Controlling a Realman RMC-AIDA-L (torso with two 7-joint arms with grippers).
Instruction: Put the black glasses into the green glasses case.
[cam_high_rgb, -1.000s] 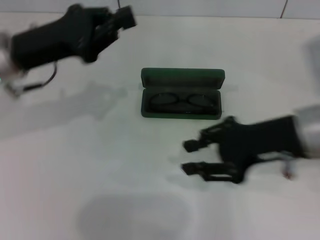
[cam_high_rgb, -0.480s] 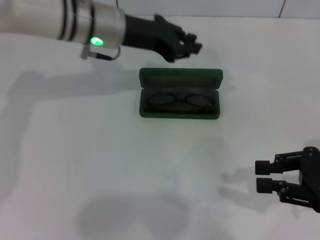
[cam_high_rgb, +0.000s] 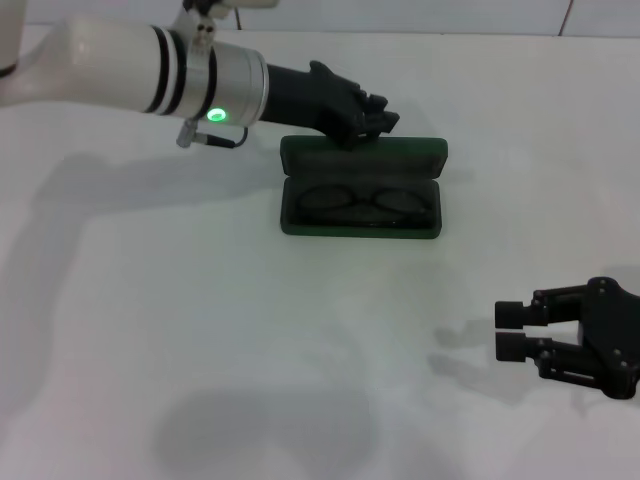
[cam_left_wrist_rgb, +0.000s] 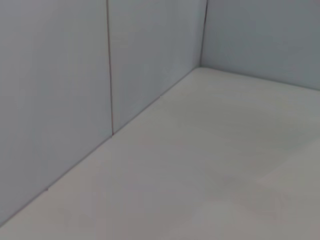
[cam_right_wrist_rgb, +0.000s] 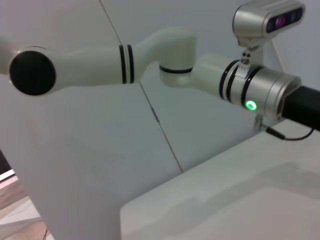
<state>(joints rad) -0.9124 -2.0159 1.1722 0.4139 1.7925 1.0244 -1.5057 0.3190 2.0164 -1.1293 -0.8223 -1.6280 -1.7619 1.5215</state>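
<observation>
The green glasses case (cam_high_rgb: 362, 187) is seen open on the white bench (cam_high_rgb: 200, 330), lid up. The black glasses (cam_high_rgb: 358, 202) are laid inside its lower tray. The left tool (cam_high_rgb: 380, 112) is held just behind the lid's rear edge; finger state can't be told. The right tool (cam_high_rgb: 508, 330) is seen well apart, near the bench's front right, fingers partly open w/ nothing between.

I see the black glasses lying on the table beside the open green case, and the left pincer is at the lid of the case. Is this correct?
Not quite. In the head view the black glasses lie inside the open green glasses case, not on the table beside it. The rest holds: the left pincer is at the raised lid.
</observation>
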